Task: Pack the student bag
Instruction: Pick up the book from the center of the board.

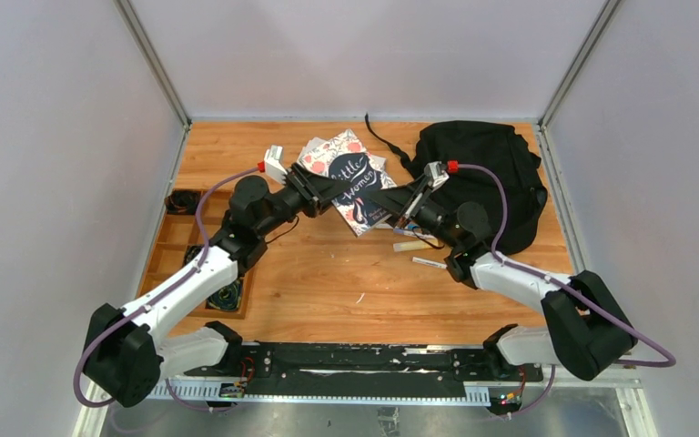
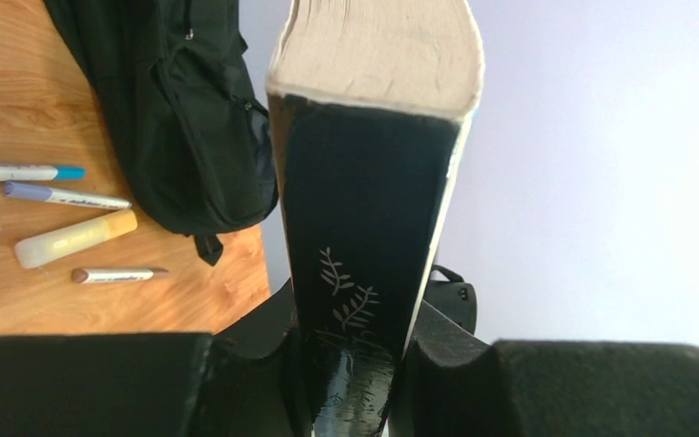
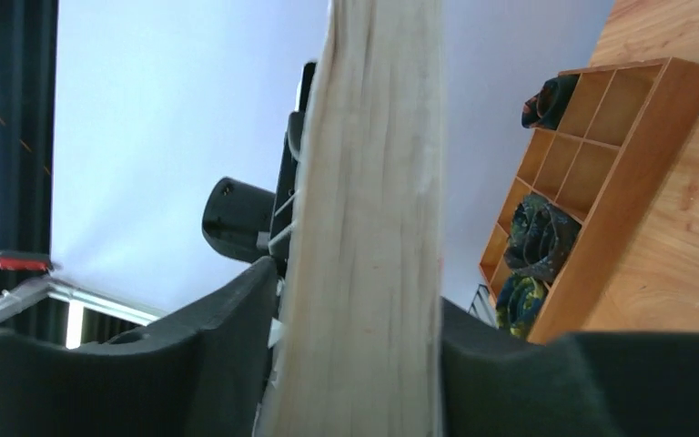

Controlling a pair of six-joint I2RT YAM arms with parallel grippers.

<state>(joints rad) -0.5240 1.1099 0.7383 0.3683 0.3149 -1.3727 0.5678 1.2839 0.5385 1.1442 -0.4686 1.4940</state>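
Note:
The black student bag (image 1: pixel 487 177) lies at the back right of the table and also shows in the left wrist view (image 2: pixel 177 118). A thick book with a black-and-pink cover (image 1: pixel 350 182) is held up over the table between both arms. My left gripper (image 1: pixel 320 193) is shut on its black spine (image 2: pixel 364 237). My right gripper (image 1: pixel 387 202) is closing on the opposite edge, on its cream pages (image 3: pixel 369 237). Another book (image 1: pixel 314 147) lies partly hidden behind it.
Several markers and a yellow glue stick (image 2: pixel 73 238) lie on the wood near the bag, also seen from above (image 1: pixel 416 246). A wooden compartment tray (image 1: pixel 196 259) holding dark rolled items stands at the left edge, and shows in the right wrist view (image 3: pixel 592 182).

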